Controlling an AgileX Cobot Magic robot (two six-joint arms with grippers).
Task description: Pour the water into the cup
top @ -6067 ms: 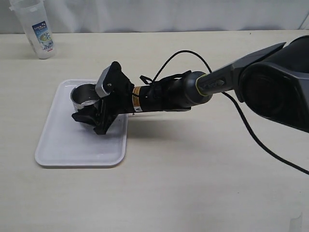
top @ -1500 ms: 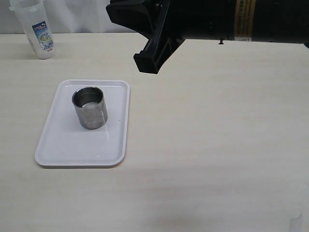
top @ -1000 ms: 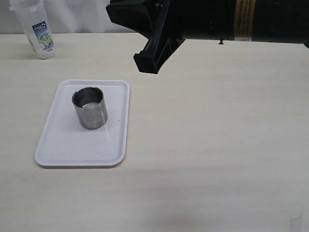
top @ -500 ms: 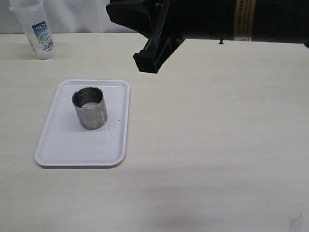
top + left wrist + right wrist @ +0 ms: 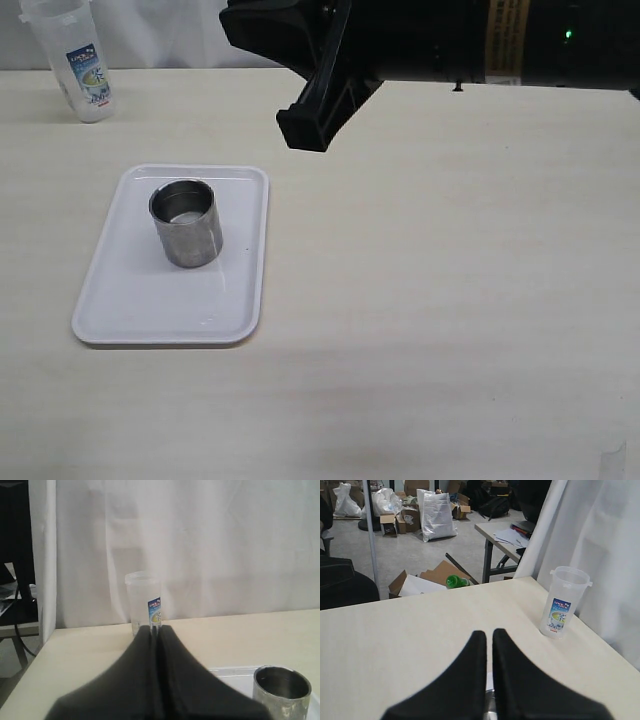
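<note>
The cup stands upright on the tray, alone now: the right gripper, at it seconds ago, hangs high, closed and empty. Left gripper closed too. Jug well apart; whether the cup holds water is unclear.

Exterior high, wrists low; left shares cup, jug.

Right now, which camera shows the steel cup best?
Exterior view: the whole cup stands upright on the white tray, unobstructed. Left wrist view catches only its upper part, cut off by the frame edge. Right wrist view shows none of it clearly; the shut right gripper fills the foreground.
</note>
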